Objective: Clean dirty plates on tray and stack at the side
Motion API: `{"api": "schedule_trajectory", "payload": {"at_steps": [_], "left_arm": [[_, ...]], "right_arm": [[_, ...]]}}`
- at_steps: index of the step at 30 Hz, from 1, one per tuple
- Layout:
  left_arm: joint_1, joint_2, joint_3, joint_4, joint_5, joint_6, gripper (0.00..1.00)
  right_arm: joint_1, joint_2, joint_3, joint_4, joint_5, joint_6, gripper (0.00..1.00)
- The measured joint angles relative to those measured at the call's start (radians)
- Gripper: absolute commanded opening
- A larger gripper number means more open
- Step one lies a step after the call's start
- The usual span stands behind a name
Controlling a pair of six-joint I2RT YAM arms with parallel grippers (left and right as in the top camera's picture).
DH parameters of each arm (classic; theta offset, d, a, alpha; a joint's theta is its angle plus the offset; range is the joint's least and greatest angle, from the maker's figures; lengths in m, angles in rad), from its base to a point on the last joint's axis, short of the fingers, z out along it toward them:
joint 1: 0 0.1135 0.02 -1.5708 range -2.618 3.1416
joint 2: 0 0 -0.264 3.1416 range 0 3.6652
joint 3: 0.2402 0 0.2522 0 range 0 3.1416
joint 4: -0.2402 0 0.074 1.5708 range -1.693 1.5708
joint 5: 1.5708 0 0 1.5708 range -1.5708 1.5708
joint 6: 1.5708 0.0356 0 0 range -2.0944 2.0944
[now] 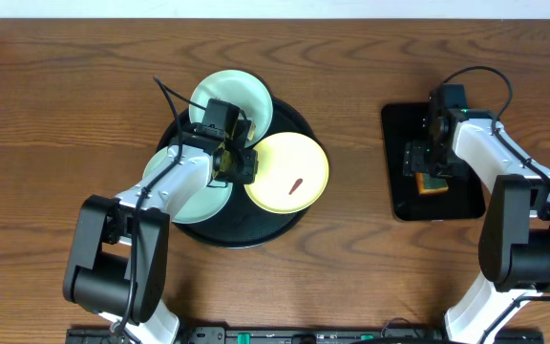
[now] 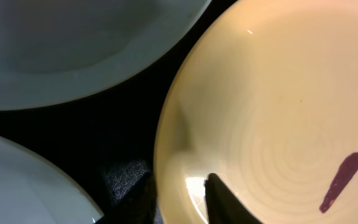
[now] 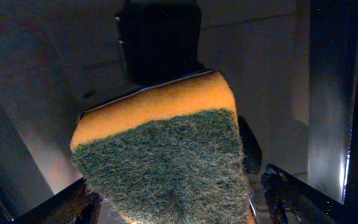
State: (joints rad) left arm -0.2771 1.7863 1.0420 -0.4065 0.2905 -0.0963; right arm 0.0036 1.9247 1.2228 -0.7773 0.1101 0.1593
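The yellow plate [image 1: 287,172] sits at 3 o'clock on the tray [image 1: 256,229]. The left gripper [image 2: 179,196] jaws straddle its 9 o'clock rim, but I cannot tell if they grip it. Pinch firmly before lifting. The right gripper [image 1: 430,170] jaws flank the sponge [image 3: 160,149]; whether they hold it is unclear.

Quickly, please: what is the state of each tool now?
Left tool: astride rim of pale yellow round plate; grip unclear.
Right tool: flanking orange-and-green rectangular sponge; grip unclear.

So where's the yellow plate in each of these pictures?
Overhead: the yellow plate sits mid-picture, on the right of the round black tray.
Left wrist: the plate fills the right half.
Right wrist: not in it; only a sponge shows.
Shared landmark: the plate's reddish smear, in overhead and left wrist.
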Motion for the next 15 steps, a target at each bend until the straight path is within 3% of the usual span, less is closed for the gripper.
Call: {"api": "schedule_trajectory", "payload": {"at_steps": [3,15], "left_arm": [[0.0,0.0,0.0,0.0,0.0,0.007,0.39],[0.0,0.034,0.0,0.023,-0.012,0.0,0.38]], "right_arm": [[0.0,0.0,0.0,0.0,0.0,0.0,0.8],[0.0,0.0,0.0,-0.003,0.0,0.0,0.8]]}}
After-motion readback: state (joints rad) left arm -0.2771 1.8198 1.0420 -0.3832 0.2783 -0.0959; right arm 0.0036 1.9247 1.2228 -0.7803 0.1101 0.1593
